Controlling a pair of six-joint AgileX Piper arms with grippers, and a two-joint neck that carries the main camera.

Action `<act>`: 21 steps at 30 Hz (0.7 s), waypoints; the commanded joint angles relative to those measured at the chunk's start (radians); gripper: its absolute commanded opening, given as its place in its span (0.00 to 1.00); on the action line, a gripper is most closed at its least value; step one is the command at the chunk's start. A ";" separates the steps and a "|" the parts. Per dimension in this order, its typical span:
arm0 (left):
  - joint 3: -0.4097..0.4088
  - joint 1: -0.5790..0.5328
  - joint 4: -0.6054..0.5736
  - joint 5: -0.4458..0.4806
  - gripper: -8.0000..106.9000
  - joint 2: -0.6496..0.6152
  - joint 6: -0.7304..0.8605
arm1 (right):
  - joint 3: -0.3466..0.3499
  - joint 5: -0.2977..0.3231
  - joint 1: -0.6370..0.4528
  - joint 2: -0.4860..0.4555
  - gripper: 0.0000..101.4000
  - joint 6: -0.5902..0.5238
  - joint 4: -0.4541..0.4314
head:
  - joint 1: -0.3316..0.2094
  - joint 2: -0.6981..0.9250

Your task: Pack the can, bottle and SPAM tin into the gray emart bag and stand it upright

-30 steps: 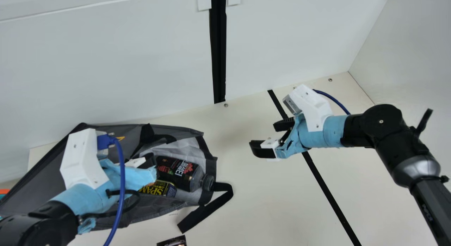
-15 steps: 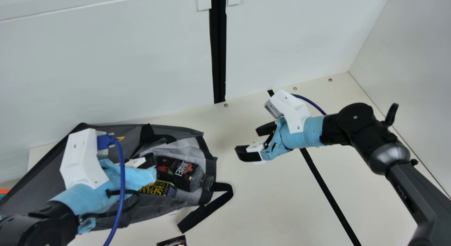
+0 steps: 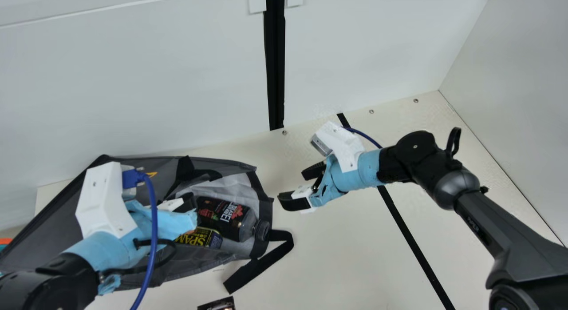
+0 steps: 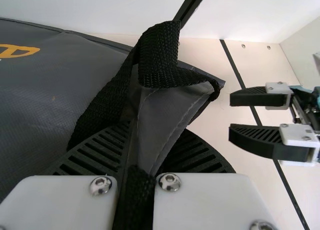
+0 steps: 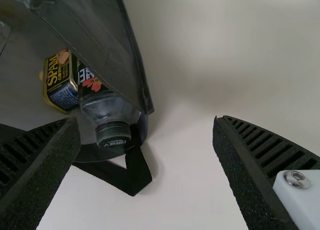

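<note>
Gray bag (image 3: 53,216) lying on its side, left on the table (image 3: 337,256), mouth facing right! Nearest, a dark object (image 3: 217,304) peeks in, identity unclear. Near the mouth, the strap (image 3: 248,272) trails loose; just inside, the SPAM tin (image 3: 202,239) and bottle (image 3: 224,216) lie side by side. Left end effector (image 4: 149,140) has fabric and webbing pinched tight: that grip should anchor the lift. Beyond the mouth, right end effector (image 3: 298,186) hovers wide open, empty. Best play: catch the rim (image 3: 265,208) squarely, clear of the bottle cap, then raise the mouth slowly so nothing rolls out.
</note>
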 commanded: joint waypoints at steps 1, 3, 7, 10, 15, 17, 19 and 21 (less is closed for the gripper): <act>0.000 0.000 0.000 0.000 0.00 0.000 0.000 | 0.001 -0.003 0.010 0.010 0.94 -0.002 0.006 | -0.023 -0.002; 0.000 0.000 0.000 0.000 0.00 0.000 0.000 | 0.001 -0.007 0.023 0.022 0.94 -0.005 0.013 | -0.023 -0.002; 0.000 0.000 0.000 0.000 0.00 0.000 0.000 | 0.001 -0.016 0.049 0.044 0.94 -0.010 0.028 | -0.023 -0.002; 0.000 0.000 0.000 0.000 0.00 0.000 0.000 | -0.003 -0.023 0.067 0.064 0.94 -0.014 0.040 | -0.023 -0.002; 0.000 0.000 0.000 0.000 0.00 0.000 0.000 | -0.012 -0.030 0.093 0.095 0.94 -0.017 0.058 | -0.023 -0.002; 0.000 0.000 0.000 0.000 0.00 0.000 0.000 | -0.017 -0.034 0.102 0.108 0.94 -0.018 0.064 | -0.023 -0.002; 0.000 0.000 0.000 0.000 0.00 0.000 0.000 | -0.024 -0.037 0.110 0.124 0.94 -0.018 0.071 | -0.023 -0.002; 0.000 0.000 0.000 0.000 0.00 0.000 0.000 | -0.030 -0.040 0.117 0.140 0.94 -0.018 0.078 | -0.023 -0.002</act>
